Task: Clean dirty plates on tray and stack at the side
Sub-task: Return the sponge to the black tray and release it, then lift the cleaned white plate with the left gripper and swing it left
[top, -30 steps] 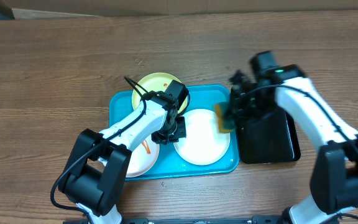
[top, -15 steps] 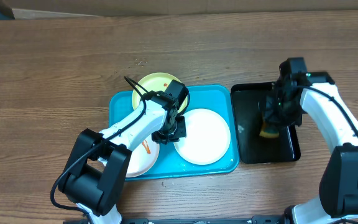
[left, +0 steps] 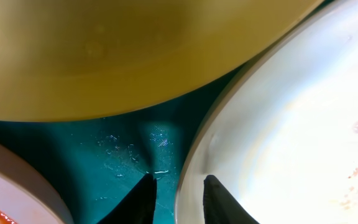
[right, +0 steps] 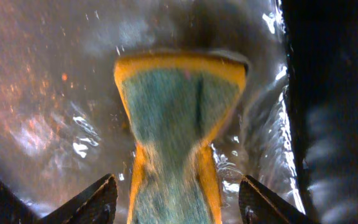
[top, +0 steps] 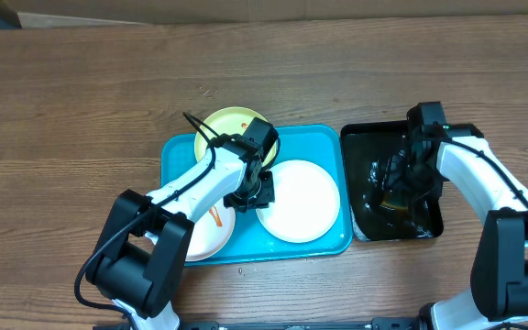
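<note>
The turquoise tray point(top: 177, 156) holds three plates: a yellow-green plate point(top: 227, 126) at the back, a white plate point(top: 302, 203) at the right, and a white plate point(top: 202, 234) with an orange smear at the front left. My left gripper point(top: 253, 188) is low at the right white plate's left rim. In the left wrist view the left gripper point(left: 178, 180) is slightly open, straddling the rim of that white plate point(left: 303, 124), one finger over the tray point(left: 104, 143). My right gripper point(right: 178, 180) is open wide over the sponge point(right: 179, 106), touching neither side.
The sponge point(top: 394, 195), yellow with a green face, lies in the wet black tray point(top: 429, 225) right of the turquoise tray. The yellow-green plate point(left: 135, 50) lies just behind the left fingers. Bare wooden table point(top: 81, 101) surrounds both trays.
My right arm carried the sponge from the turquoise tray's right edge into the black tray and opened, letting it go. My left gripper's jaws parted a little at the plate rim.
</note>
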### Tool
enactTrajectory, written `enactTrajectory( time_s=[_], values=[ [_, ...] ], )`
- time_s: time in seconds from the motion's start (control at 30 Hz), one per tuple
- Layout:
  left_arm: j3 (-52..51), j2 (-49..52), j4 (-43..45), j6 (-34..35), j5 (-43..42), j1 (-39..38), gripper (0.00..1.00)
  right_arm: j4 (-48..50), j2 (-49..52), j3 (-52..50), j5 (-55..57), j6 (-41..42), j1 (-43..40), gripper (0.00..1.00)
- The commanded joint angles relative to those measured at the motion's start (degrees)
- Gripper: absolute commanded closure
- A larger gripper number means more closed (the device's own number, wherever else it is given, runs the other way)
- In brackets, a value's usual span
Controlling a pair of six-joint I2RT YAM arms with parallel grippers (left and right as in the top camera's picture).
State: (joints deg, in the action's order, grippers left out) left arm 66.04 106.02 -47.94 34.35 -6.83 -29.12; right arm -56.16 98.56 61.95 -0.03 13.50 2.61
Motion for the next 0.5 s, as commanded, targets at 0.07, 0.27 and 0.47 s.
enactTrajectory(
  time_s=[0.07,0.27,0.47],
  values=[
    [0.1,0.5,0.2,-0.3,-0.3,0.2,0.68,-3.6,-1.4,10.0,0.4,0.2,-0.1,0.36],
    [0.1,2.3,0.8,-1.0,-0.8,0.1,0.72,-6.6,-1.4,19.3,0.4,0.3,-1.7,0.33],
    [0.2,2.7,0.8,-2.7,-2.1,0.1,0.96,-7.3,-1.4,20.4,0.4,0.3,-5.7,0.27]
  ],
)
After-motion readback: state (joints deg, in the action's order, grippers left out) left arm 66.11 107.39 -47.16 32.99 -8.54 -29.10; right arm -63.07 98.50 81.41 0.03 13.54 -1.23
